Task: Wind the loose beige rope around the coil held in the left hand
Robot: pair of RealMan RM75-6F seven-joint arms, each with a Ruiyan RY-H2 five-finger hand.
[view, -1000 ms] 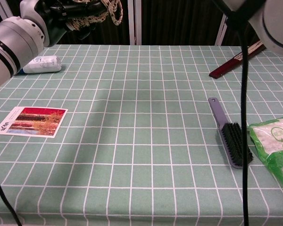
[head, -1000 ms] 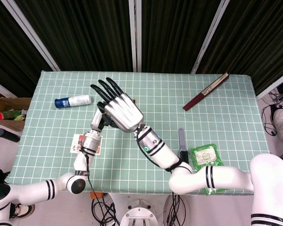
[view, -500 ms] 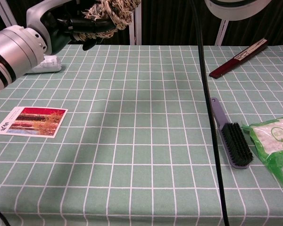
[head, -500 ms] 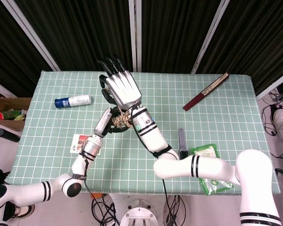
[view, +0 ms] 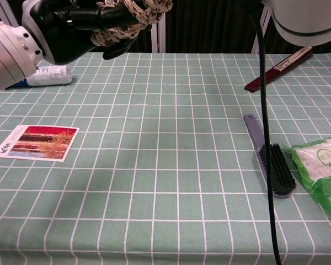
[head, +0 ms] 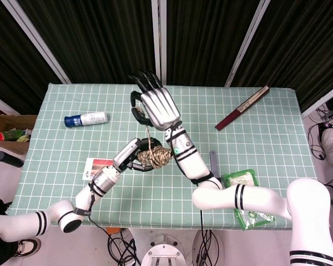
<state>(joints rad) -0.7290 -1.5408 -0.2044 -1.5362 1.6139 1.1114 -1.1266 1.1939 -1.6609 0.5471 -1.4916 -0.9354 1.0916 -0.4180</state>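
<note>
Head view: left robot hand (head: 129, 158) grips knotty beige coil (head: 154, 157); right robot hand (head: 158, 106) pinches rope strand (head: 148, 134).

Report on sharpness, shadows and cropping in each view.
Head view: evenly lit and sharp; the coil and strand up to the right hand read clearly. Chest view: the left hand and coil are cropped by the top edge; a soft shadow falls on the tablecloth.
</note>
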